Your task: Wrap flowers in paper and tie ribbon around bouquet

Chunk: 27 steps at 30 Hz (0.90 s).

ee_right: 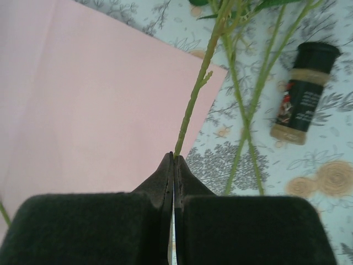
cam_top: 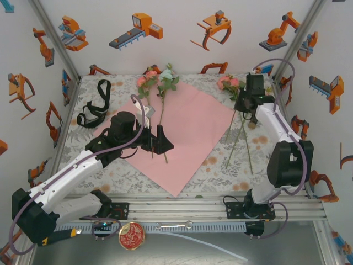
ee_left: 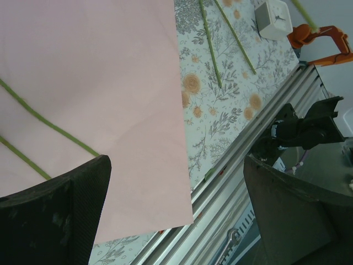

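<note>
Right pincer, pressed together, is pinching one of the flowers by its thin green stem above the floral worktop, at the right corner of the paper lying pink side up. Left pincer is hovering spread wide over the sheet's near half. Two more flowers are lying across it, and the ribbon is resting far left.

White walls printed with orange robot arms rise beyond the right claw; a floral-clothed table lies beneath it.
</note>
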Available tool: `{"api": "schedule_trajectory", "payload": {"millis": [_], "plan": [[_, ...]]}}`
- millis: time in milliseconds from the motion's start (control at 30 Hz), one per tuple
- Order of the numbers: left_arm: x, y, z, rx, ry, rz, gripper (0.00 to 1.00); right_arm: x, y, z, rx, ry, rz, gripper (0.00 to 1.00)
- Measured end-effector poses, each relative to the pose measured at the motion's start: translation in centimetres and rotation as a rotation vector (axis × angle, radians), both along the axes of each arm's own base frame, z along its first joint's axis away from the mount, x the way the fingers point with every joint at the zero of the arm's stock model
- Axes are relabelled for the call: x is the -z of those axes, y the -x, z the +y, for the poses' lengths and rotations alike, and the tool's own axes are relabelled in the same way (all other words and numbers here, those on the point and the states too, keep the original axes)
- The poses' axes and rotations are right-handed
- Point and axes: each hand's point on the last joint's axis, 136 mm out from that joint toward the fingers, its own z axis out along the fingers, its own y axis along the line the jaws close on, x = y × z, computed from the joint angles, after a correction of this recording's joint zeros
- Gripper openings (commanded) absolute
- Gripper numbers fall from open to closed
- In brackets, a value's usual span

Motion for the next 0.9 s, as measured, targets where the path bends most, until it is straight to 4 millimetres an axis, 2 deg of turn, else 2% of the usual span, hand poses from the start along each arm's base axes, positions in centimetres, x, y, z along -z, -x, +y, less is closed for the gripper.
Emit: {"api": "schedule_trajectory", "payload": {"millis": [67,133,267,367,467,600,800,833,900], "plan": [[0.0,0.0,0.0,0.0,0.0,0.0,0.97,1.8,0.0,0.3,-0.001,-0.009,0.043,0.05],[-0.1,0.0,0.0,0.0,0.001,-0.001,0.97,3.5,0.0,0.4,-0.006,-0.009,0.087,0.06],[-0.3,0.1,0.1,-0.001,0.005,-0.007,0.97,7.0,0.5,0.4,-0.001,-0.004,0.183,0.18],[-0.3,0.1,0.1,-0.001,0.007,-0.007,0.97,8.9,1.2,0.3,0.005,0.0,0.242,0.28],[-0.3,0.1,0.1,0.0,0.007,-0.007,0.97,9.6,1.5,-0.2,0.03,0.018,0.265,0.34],[-0.3,0.1,0.1,0.0,0.006,-0.007,0.97,9.8,1.2,-1.2,0.077,0.058,0.272,0.36],[-0.3,0.1,0.1,-0.001,0.006,-0.007,0.97,11.2,-0.6,-1.5,0.109,0.069,0.288,0.37],[-0.3,0.1,0.1,-0.001,0.005,-0.007,0.97,11.7,-1.0,-1.4,0.113,0.069,0.294,0.36],[-0.3,0.1,0.1,-0.003,0.004,-0.007,0.97,12.6,-1.6,-1.4,0.117,0.07,0.306,0.28]]}}
